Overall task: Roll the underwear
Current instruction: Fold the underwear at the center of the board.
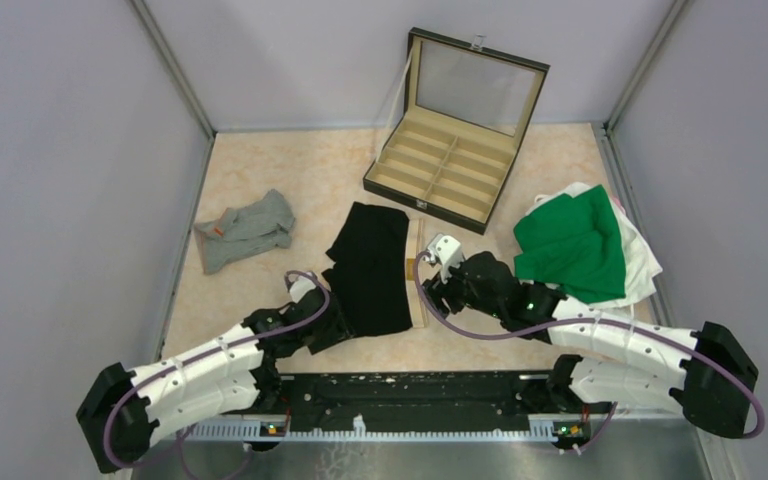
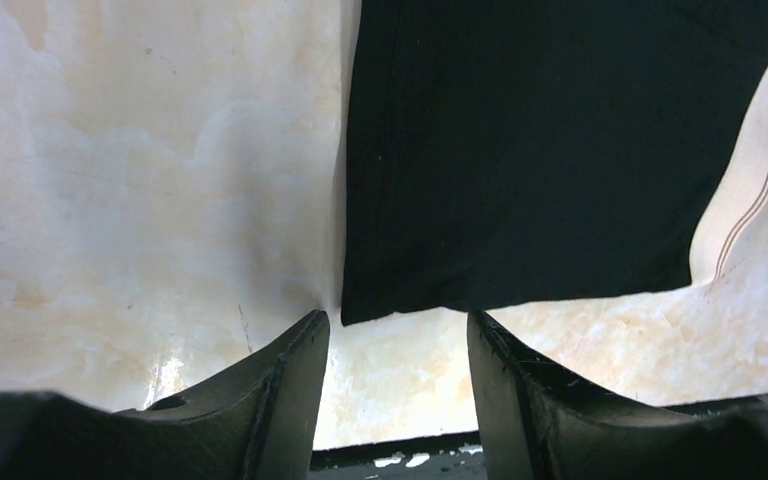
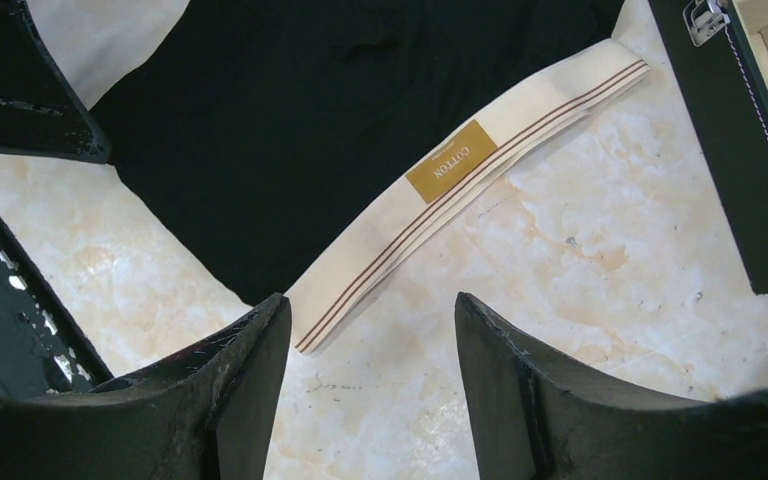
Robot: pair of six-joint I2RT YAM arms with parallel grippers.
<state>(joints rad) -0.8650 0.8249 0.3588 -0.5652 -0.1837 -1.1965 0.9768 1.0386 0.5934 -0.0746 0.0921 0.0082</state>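
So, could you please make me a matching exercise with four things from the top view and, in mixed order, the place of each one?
Things:
1. black underwear
2. grey underwear
3. green garment
4. case

Places:
A. at the back, standing open
B. on the right
C. on the left, crumpled
D. in the middle, spread flat

Pairs: 1-D, 2-C, 3-B, 4-A

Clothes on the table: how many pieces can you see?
4: grey one at the left, black one in the middle, green one lying on a white one at the right. That pile may hide more.
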